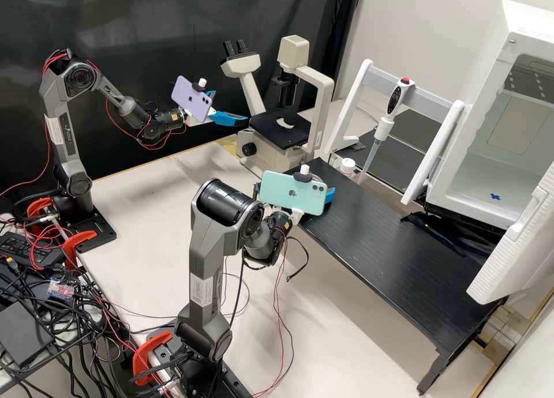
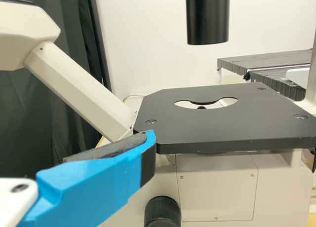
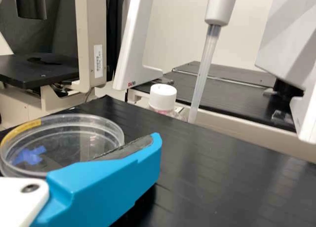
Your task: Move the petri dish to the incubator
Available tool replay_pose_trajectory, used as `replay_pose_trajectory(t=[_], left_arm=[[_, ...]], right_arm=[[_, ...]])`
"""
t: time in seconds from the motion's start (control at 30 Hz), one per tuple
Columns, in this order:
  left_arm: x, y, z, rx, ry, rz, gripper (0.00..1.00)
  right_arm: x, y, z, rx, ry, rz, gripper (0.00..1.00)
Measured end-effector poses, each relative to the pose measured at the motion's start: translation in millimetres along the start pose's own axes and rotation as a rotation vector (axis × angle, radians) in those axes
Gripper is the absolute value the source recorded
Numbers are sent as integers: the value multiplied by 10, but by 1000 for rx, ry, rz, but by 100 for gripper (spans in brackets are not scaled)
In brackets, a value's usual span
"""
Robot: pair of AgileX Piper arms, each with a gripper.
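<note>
In the high view my left gripper (image 1: 231, 107) stands open beside the microscope, with a gap between its blue fingers. The left wrist view shows that gripper (image 2: 96, 180) in front of the microscope stage. Partly behind a pale green phone, my right gripper (image 1: 330, 195) is over the black shelf's far-left end. A clear petri dish (image 3: 106, 126) with a blue mark and a yellow strip lies partly behind that gripper (image 3: 106, 182), which is open; contact cannot be told. At the right, the white incubator (image 1: 487, 170) has its door swung open.
The microscope (image 1: 323, 112) rises at the back. A pipette (image 1: 382, 130) hangs on a white stand, near a white-capped bottle (image 1: 347, 165). The black shelf (image 1: 375, 231) runs toward the incubator, whose open door (image 1: 513, 242) juts out over its front right end.
</note>
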Motion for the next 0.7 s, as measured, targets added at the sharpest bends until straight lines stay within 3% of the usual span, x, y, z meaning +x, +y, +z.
replay_pose_trajectory(t=[0.1, 0.13, 0.7], left_arm=[[0, 0, 0, 0, 0, 0, 100], [0, 0, 0, 0, 0, 0, 100], [0, 0, 0, 0, 0, 0, 100]], right_arm=[[-15, -14, 13, 7, -1, -9, 100], [-16, -20, 23, 17, -3, -11, 0], [-23, -19, 54, 49, 14, -39, 0]])
